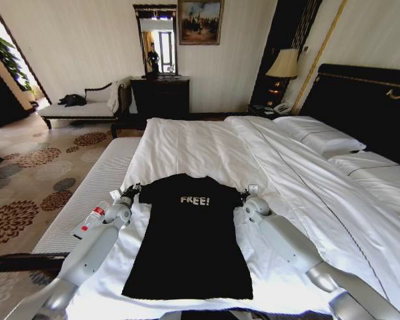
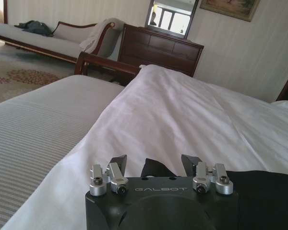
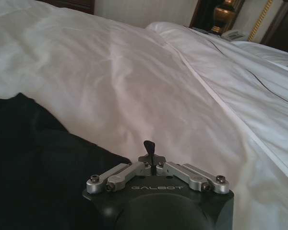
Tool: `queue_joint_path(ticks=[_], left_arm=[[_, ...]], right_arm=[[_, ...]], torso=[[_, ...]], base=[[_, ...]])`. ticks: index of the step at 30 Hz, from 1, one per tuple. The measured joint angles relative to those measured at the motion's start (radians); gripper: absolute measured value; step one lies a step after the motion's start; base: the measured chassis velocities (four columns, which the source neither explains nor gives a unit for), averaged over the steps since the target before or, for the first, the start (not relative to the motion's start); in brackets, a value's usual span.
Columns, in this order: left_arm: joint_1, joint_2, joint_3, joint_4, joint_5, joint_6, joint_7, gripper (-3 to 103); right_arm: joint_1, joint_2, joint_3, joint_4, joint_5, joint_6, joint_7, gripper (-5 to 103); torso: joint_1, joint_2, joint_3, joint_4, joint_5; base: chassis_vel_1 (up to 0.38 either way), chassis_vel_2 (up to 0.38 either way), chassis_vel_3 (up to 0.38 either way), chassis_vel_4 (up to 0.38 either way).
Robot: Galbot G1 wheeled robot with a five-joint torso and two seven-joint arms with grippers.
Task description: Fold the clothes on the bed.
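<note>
Currently the black T-shirt (image 1: 190, 240) lies flat, chest lettering up, on the white duvet of the bed (image 1: 207, 143). My left tool (image 1: 132, 191) sits at the shirt's left sleeve with its jaws wide, a bit of black fabric between them (just released). My right tool (image 1: 245, 195) sits at the right sleeve with its jaws closed together; whether they hold cloth I cannot tell. To do this step well, I judge that both tools should grip the sleeve edges alone, clear of the duvet, and lift level so the fold stays straight.
</note>
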Motion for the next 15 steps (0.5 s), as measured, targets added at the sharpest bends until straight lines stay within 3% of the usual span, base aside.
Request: queue_joint_path(ticks=[2,5,8,15], left_arm=[[0.025,0.013,-0.014,-0.029,0.001,0.000,0.000,78],[0.049,0.020,-0.026,-0.057,0.001,0.000,0.000,83],[0.084,0.026,-0.042,-0.094,0.001,-0.001,-0.002,97],[0.126,0.028,-0.050,-0.139,0.012,-0.005,-0.005,100]], right_arm=[[0.009,0.007,-0.032,0.014,0.000,0.001,0.002,0],[0.027,0.016,-0.063,0.025,0.003,0.008,0.001,0],[0.054,0.031,-0.113,0.049,0.011,0.026,0.000,0],[0.072,0.060,-0.183,0.077,0.002,0.030,-0.008,0]], torso=[[0.000,0.000,0.000,0.0000,0.0000],[0.000,0.000,0.000,0.0001,-0.0001],[0.000,0.000,0.000,0.0001,-0.0001],[0.000,0.000,0.000,0.0001,-0.0002]], base=[[0.000,0.000,0.000,0.000],[0.000,0.000,0.000,0.000],[0.000,0.000,0.000,0.000],[0.000,0.000,0.000,0.000]])
